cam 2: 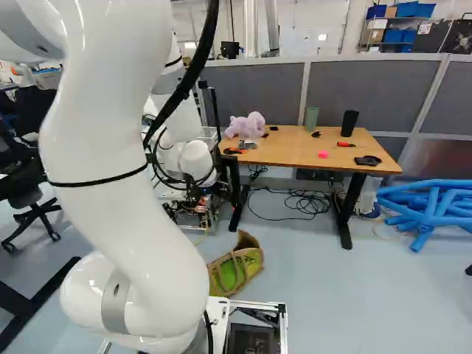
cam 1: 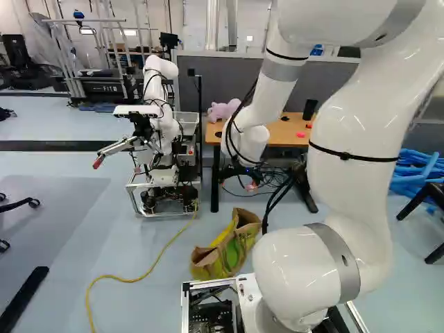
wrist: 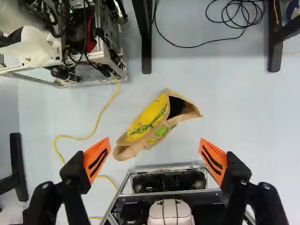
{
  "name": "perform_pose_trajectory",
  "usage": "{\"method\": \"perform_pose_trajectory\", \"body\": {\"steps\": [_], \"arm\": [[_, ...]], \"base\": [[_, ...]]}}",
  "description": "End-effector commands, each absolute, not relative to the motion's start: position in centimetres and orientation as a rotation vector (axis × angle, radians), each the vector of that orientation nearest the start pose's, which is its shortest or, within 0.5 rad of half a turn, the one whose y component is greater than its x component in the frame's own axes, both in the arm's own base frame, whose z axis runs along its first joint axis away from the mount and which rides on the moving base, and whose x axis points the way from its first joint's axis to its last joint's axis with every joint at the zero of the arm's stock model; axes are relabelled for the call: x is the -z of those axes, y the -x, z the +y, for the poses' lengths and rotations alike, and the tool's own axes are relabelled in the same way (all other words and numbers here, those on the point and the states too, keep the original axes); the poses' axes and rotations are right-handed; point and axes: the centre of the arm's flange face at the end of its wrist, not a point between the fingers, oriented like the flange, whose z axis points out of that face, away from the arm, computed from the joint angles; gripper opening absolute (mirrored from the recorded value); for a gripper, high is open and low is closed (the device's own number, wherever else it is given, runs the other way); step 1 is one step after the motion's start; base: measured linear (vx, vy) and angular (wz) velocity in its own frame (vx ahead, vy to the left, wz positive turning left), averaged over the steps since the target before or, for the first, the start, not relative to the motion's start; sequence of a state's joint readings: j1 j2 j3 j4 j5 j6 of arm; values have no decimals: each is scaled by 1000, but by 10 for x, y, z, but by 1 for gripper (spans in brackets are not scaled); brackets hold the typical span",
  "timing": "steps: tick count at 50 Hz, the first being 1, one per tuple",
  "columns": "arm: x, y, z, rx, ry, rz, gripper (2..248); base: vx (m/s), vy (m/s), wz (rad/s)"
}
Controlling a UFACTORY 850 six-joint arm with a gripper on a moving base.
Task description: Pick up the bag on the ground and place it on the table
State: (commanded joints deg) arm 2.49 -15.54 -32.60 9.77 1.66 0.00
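The bag [cam 1: 234, 251] lies on the floor [cam 1: 152, 302], ahead of the wide-open pincer [cam 1: 238, 184]. A yellow cord [cam 1: 128, 280] runs to the bag's left. Beyond stands the table [cam 2: 295, 153], another robot [cam 1: 164, 111] left of it.

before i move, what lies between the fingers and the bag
Nothing that shows: in the wrist view, only bare floor appears between the open fingers and the bag.
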Motion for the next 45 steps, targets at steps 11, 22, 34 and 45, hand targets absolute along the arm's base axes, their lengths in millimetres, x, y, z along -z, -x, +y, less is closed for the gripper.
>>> {"method": "perform_pose_trajectory", "body": {"steps": [11, 22, 34, 45], "arm": [[-277, -409, 17, 460, 3074, 197, 247], [-262, -415, 18, 418, 3083, 197, 247], [-245, -421, 18, 370, 3079, 287, 247], [-230, -427, 18, 327, 3055, 456, 247]], "base": [[0, 0, 0], [0, 0, 0], [0, 0, 0], [0, 0, 0]]}}
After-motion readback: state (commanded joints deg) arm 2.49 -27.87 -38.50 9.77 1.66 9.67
